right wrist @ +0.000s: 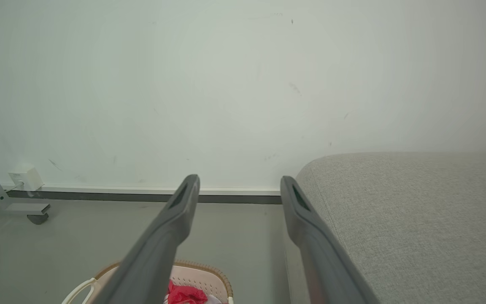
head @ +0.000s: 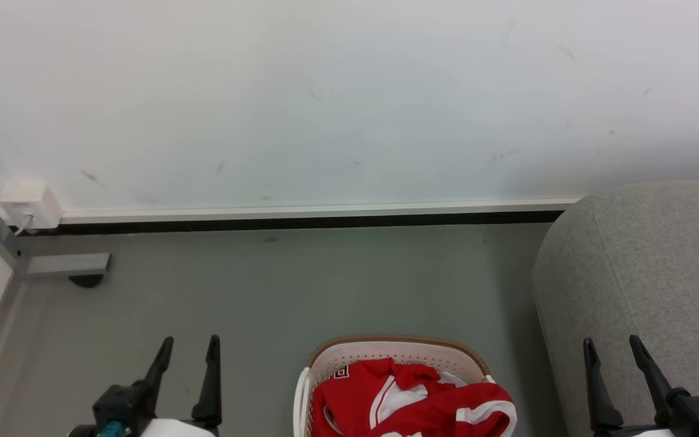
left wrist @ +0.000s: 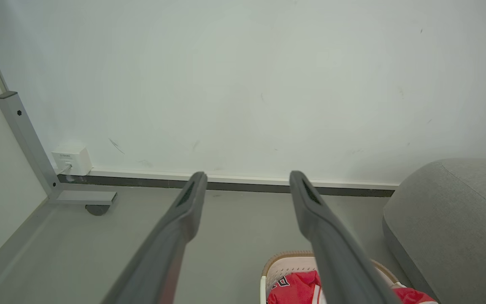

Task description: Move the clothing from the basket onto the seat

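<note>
So, starting at the far left: a small white wall box (head: 29, 203) with a cable sits just above the skirting board (head: 325, 212), next to a grey metal frame foot (head: 64, 265) on the floor (head: 301, 285). Lower left, the left gripper (head: 192, 341) hangs over bare floor with its two dark fingers spread apart and nothing between them, well clear of the basket. The basket (head: 386, 351) is at the bottom middle, cream with a brown rim, standing on the floor and cut off by the bottom edge of the head view. The clothing (head: 413, 397) is piled inside it, red with white panels and stripes, and one fold hangs over the rim on the side nearest the sofa. Just right of the basket is the sofa (head: 647, 267), light grey, with its rounded end close to the wall (head: 349, 91). Lower right, the right gripper (head: 611, 341) sits in front of the sofa's side, fingers parted too, gripping nothing. Neither gripper touches the clothing.
</note>
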Controlling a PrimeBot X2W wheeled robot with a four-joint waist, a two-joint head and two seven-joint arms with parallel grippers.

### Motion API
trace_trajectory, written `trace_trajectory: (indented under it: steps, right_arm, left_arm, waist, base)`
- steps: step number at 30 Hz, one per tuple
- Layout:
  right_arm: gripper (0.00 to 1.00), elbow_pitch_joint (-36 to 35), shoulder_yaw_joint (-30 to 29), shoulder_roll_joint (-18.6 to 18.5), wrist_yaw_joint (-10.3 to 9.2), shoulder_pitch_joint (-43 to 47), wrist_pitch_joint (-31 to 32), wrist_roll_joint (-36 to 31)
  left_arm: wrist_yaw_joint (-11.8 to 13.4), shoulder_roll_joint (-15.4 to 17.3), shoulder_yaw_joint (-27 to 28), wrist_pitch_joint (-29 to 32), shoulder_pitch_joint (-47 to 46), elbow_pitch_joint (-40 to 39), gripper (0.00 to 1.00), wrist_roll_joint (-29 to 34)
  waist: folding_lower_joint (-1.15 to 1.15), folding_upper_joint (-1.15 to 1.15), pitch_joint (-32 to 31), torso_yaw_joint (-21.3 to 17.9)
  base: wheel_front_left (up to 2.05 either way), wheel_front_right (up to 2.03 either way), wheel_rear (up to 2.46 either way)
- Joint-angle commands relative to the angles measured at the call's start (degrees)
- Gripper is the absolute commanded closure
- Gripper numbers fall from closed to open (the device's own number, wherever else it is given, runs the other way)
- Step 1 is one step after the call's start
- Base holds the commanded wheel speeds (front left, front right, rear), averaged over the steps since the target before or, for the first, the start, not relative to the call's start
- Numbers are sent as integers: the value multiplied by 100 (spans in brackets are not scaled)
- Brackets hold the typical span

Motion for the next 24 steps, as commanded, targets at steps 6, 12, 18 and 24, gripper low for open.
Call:
trace_trajectory:
  steps: [6, 12, 18, 24]
  right_arm:
    - [0, 4, 59, -3, -12, -104, -18, 84]
    - [0, -162, 150, -3, -12, -290, -17, 193]
    - [0, -453, 202, -2, -12, -621, -16, 334]
    - [0, -801, 383, -1, -12, -1139, -16, 569]
  left_arm:
    - [-11, 43, 21, -15, -28, -31, 0, 26]
    - [-57, 41, -16, -14, -216, -97, 0, -30]
    - [-160, 42, -259, -14, -682, -86, 0, 19]
    - [-250, 109, -739, -15, -1403, 130, 0, 225]
  waist:
    - [0, 0, 71, -139]
    - [0, 0, 377, -403]
    - [0, 0, 992, -708]
    - [0, 0, 1844, -1008]
  base:
    - [0, 0, 0]
    - [0, 0, 0]
    - [0, 0, 0]
    - [0, 0, 0]
